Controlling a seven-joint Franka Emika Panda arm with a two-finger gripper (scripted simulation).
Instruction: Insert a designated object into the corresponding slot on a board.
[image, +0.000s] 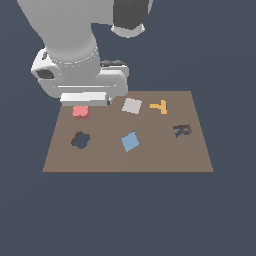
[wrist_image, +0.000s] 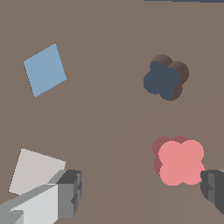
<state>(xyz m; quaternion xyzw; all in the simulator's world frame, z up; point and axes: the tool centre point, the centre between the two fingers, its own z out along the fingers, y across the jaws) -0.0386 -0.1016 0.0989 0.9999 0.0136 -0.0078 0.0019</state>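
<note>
We see the pink-red block (wrist_image: 180, 162) lying flat on the brown board (image: 165, 155), near its far edge and close to the far corner on the exterior view's left. The clover slot (wrist_image: 164, 78) sits near it on the same side, closer to the near edge, so the trip will be short. Our gripper (wrist_image: 142, 188) hangs low over the block with its 2 fingers (wrist_image: 68, 192) spread wide. It is not holding anything yet. One finger is just beside the block, so we think it must shift over before it can close.

Pink-red block (wrist_image: 180, 162); brown board (image: 150, 160); blue tile (wrist_image: 44, 69); orange T (image: 159, 106).
</note>
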